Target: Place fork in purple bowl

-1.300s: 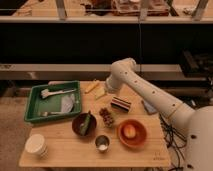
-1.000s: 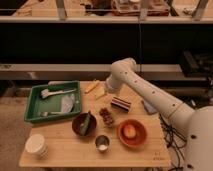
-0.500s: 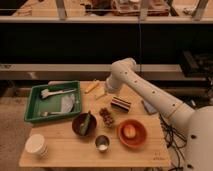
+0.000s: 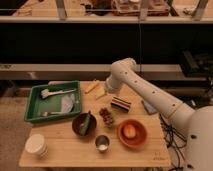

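The purple bowl (image 4: 80,128) stands on the wooden table in front of the green tray's right corner, with a green thing (image 4: 88,121) lying in it. A slim pale utensil that looks like the fork (image 4: 51,114) lies along the front of the green tray (image 4: 31,106). A larger whitish long-handled utensil (image 4: 56,92) lies at the tray's back. My gripper (image 4: 110,91) hangs at the back middle of the table, right of the tray and well behind the bowl, and holds nothing I can see.
An orange bowl (image 4: 132,133) with a yellowish thing in it stands right of the purple bowl. A small metal cup (image 4: 102,143), a white cup (image 4: 36,145), a black striped block (image 4: 120,104), a brown cluster (image 4: 106,116), yellow pieces (image 4: 93,87) and a grey cloth (image 4: 149,106) are also on the table.
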Robot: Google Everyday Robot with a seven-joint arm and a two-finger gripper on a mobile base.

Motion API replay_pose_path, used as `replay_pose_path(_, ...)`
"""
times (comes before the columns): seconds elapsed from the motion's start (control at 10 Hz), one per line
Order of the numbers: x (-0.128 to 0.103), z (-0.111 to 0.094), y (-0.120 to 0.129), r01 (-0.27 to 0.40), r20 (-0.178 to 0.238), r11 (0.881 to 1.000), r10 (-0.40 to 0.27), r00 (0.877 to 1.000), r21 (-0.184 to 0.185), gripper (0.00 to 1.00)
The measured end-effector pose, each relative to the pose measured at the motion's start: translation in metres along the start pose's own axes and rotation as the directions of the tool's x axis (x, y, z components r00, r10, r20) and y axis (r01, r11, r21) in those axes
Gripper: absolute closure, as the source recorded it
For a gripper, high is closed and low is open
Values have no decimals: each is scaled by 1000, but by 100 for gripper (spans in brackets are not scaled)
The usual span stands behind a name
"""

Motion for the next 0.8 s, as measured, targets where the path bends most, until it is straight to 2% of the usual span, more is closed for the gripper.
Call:
replay_pose_path(0.6, 1, 0, -1, 10, -5, 1000, -10, 1000, 2, 20)
replay_pose_path(0.8, 12, -4, -8, 88, -53, 995, -86, 995, 38, 20)
